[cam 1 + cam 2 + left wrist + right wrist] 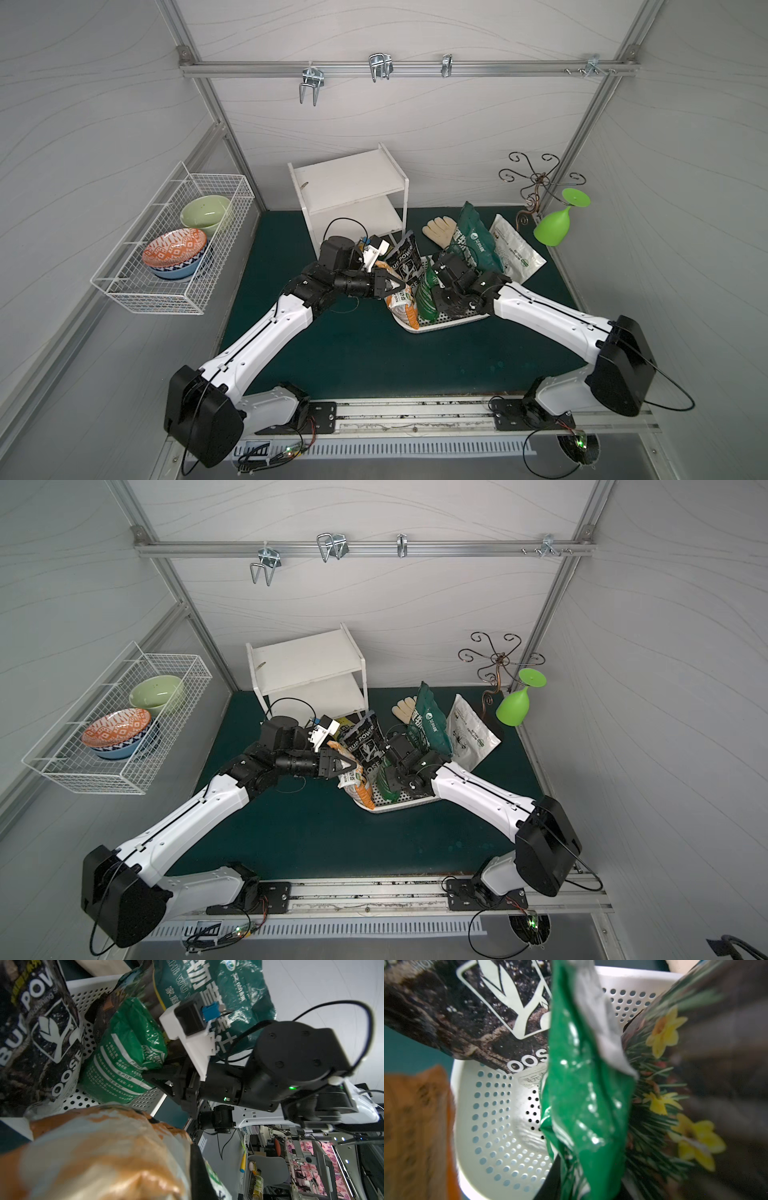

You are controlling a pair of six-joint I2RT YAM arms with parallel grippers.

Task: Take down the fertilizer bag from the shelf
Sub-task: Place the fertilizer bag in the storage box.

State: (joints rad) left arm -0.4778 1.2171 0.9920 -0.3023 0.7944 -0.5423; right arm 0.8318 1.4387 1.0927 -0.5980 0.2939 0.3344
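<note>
Seeing the shelf (349,183) standing far on the dark green mat (374,357), left of centre, with both boards bare. Judging the taking-down itself as done.

Finding the orange-and-white fertilizer bag (401,309) held up off the table, just near of the shelf. Hanging over the left end of the white perforated basket (442,326).

Pinching the upper part of that bag with the left gripper (399,286), jaws clenched tight on the film.

Reaching into the basket from the right with the right gripper (158,1082), jaws sitting at the lower edge of a small green bag (128,1053). Not being able to tell whether clamping it or only lying around it.

Treating the orange one as the task's bag by judgement only, with a black bag (405,257) leaning in the basket.

Leaving, probably: settling the bag, letting go and drawing the left arm clear.
</note>
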